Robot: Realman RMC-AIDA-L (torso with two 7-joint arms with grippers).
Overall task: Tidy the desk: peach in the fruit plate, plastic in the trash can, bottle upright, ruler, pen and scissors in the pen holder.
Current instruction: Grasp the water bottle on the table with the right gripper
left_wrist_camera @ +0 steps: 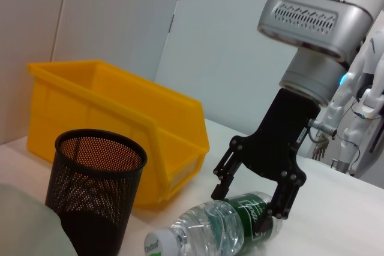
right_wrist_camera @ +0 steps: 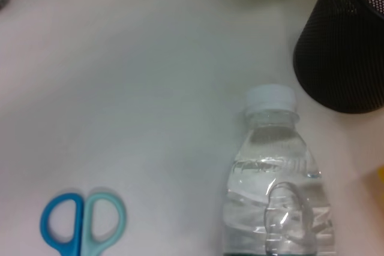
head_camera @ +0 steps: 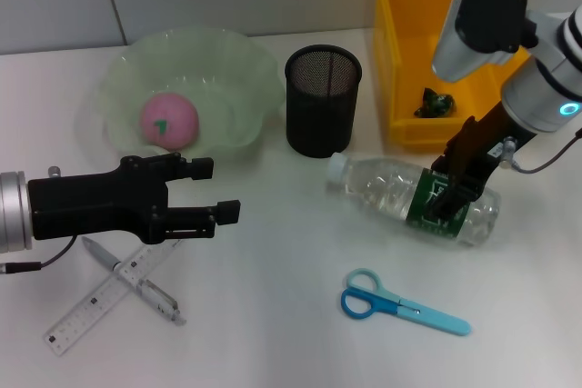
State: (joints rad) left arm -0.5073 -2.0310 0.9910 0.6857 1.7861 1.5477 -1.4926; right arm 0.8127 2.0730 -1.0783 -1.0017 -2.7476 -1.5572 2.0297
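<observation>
The pink peach (head_camera: 168,121) lies in the pale green fruit plate (head_camera: 245,61). A scrap of green plastic (head_camera: 435,103) sits inside the yellow trash can (head_camera: 393,61). The clear bottle (head_camera: 391,190) lies on its side, cap toward the black mesh pen holder (head_camera: 323,100). My right gripper (head_camera: 450,188) is open, its fingers straddling the bottle's green label; the left wrist view shows this gripper (left_wrist_camera: 246,205) over the bottle (left_wrist_camera: 204,232). My left gripper (head_camera: 216,190) hovers open above the crossed ruler (head_camera: 95,306) and pen (head_camera: 145,288). The blue scissors (head_camera: 400,303) lie near the front edge.
The pen holder (left_wrist_camera: 96,190) stands right beside the trash can (left_wrist_camera: 120,118) and close to the bottle's cap (right_wrist_camera: 272,97). In the right wrist view the scissors' handles (right_wrist_camera: 84,223) lie apart from the bottle (right_wrist_camera: 273,172). A grey wall bounds the table behind.
</observation>
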